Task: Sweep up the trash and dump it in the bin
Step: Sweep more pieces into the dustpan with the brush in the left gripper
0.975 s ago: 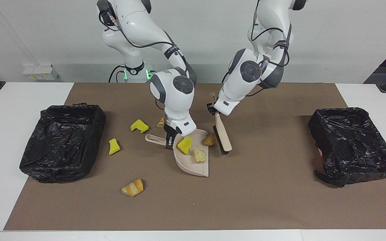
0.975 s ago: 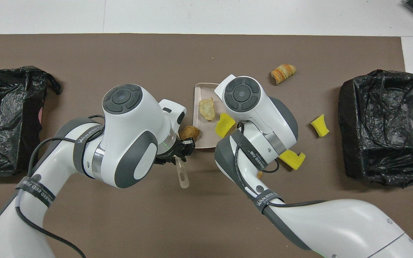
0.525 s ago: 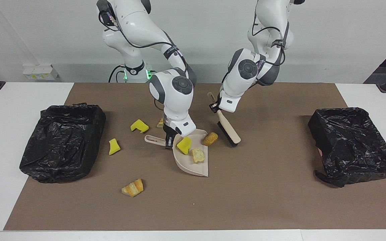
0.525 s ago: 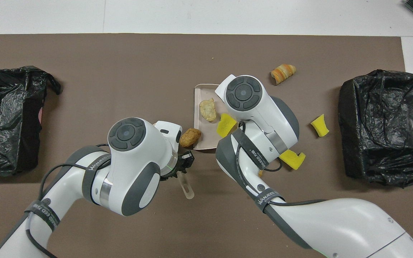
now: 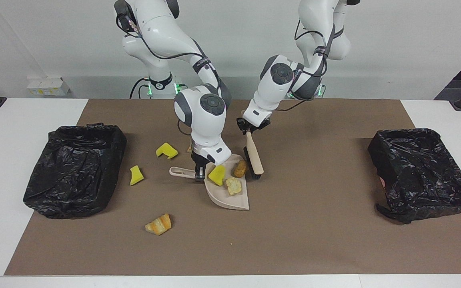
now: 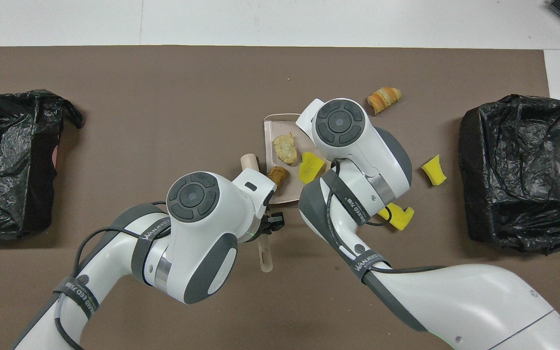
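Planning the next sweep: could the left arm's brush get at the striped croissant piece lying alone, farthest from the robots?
Probably not directly. The dustpan, held by the right tool, lies between the brush in the left tool and that croissant piece; it would have to go around.

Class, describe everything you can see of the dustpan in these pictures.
The dustpan is beige, plastic-looking, a shallow scoop with a raised rim and a slim handle. It is held over the brown mat mid-table. The right gripper is shut on its handle. Inside lie a yellow sponge chunk and two bread pieces.
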{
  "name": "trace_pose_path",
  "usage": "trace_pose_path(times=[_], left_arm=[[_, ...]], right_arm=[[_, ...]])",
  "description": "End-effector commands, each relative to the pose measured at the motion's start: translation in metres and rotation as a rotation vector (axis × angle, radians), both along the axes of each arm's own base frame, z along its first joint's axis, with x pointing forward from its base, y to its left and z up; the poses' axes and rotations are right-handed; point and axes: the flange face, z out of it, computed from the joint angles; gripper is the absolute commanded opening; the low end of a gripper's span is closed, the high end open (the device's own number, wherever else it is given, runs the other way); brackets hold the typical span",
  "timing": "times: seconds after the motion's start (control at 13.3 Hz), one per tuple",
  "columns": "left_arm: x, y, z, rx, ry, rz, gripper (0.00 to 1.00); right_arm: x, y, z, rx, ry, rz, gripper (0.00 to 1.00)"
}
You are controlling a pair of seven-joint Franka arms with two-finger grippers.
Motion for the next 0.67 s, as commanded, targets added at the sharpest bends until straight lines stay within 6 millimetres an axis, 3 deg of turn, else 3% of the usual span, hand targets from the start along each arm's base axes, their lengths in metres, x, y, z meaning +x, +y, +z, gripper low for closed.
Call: trace_pose_path(times=[0.0,0.22,0.37,0.52,0.6], left_arm=[[0.010,0.005,0.020,-0.014,-0.009,-0.005,0.00],[0.017,0.043,0.068,0.040,0.025,0.000,0.00],[-0.003,0.055,0.093,0.065,0.069,-0.014,0.00],[-0.032,0.055,0.091,0.106,0.113,-0.042,0.00],[-0.059,0.053,0.082,0.124,0.123,-0.060,0.00]], right_arm=[[0.004,-0.005,-0.001,0.007,-0.004,0.026,0.00],[0.005,-0.008,-0.001,0.009,-0.005,0.006,0.00],[0.007,-0.015,-0.003,0.008,-0.002,0.006,0.00],[0.008,-0.017,-0.003,0.019,-0.001,-0.001,0.00],[0.008,-0.017,-0.004,0.047,0.001,-0.012,0.00]])
